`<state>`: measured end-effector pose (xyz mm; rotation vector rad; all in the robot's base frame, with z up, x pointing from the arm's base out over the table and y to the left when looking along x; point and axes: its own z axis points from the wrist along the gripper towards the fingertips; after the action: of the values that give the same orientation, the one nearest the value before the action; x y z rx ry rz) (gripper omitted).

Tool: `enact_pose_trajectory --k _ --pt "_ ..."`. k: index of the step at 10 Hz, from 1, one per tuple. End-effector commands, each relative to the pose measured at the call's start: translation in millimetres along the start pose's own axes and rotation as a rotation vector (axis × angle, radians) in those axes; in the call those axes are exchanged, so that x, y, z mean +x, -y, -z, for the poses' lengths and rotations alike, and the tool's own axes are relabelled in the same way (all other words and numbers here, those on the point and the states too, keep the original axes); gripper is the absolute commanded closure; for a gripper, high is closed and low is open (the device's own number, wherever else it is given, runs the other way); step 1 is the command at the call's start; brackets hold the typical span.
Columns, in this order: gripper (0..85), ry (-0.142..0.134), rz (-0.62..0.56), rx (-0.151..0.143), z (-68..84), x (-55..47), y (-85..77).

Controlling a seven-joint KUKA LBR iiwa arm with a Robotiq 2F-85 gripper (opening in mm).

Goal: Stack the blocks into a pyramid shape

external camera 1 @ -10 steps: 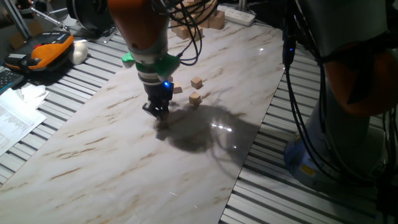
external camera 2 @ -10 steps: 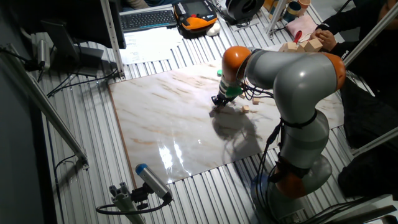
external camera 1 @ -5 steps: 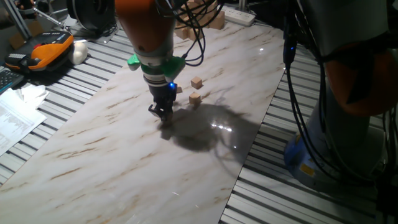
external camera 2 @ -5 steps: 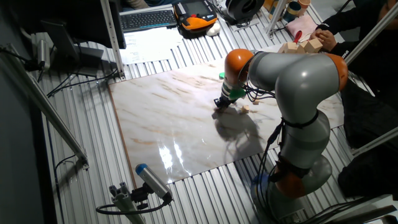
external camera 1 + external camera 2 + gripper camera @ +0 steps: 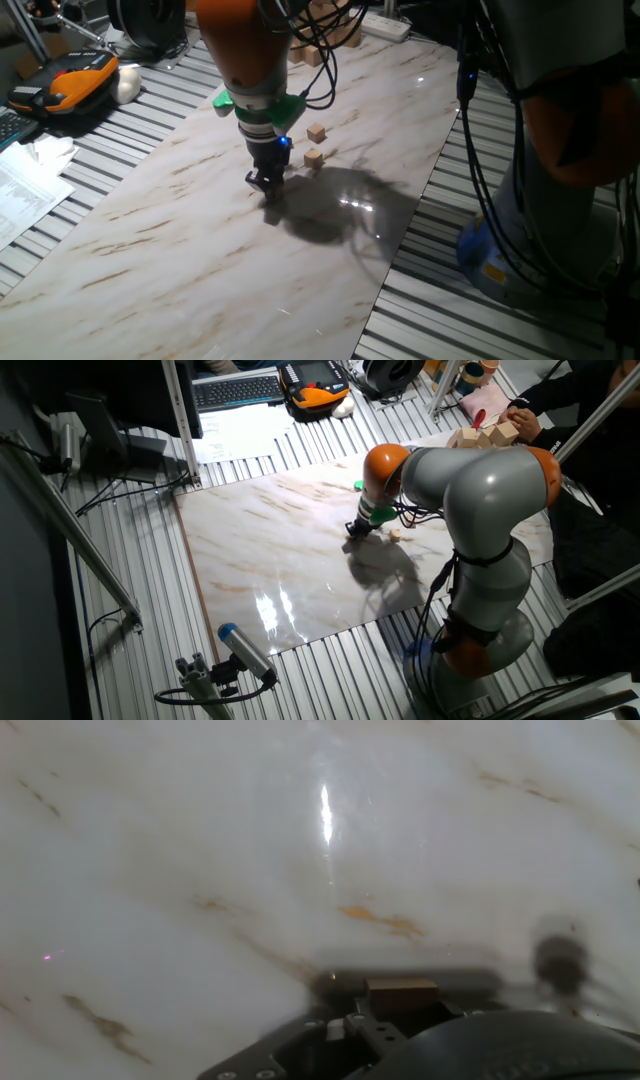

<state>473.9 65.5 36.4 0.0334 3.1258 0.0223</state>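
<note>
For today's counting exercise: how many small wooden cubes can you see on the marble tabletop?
3: two cubes loose beside the arm, one farther back, one nearer, and one between the fingers. Others may be hidden behind the arm.

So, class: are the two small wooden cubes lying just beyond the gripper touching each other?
Apart. One fixed view shows the nearer cube and the farther cube with a clear strip of marble tabletop between them, beside the gripper.
</note>
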Motion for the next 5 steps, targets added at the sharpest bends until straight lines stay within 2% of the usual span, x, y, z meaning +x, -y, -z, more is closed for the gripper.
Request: enact_pose_trajectory --k 1,2,3,4,5 --pt "85.0 0.013 -0.004 0.014 0.1 0.3 -0.6" --pt "85.0 0.028 -0.003 0.034 0.2 0.7 -1.4" --pt "85.0 0.039 -0.018 0.023 0.0 1.1 -1.8" --pt "68.0 0.05 -0.027 0.026 0.0 1.4 -2.7" --pt "68.0 0.054 -0.027 0.023 -0.6 1.2 -2.9"
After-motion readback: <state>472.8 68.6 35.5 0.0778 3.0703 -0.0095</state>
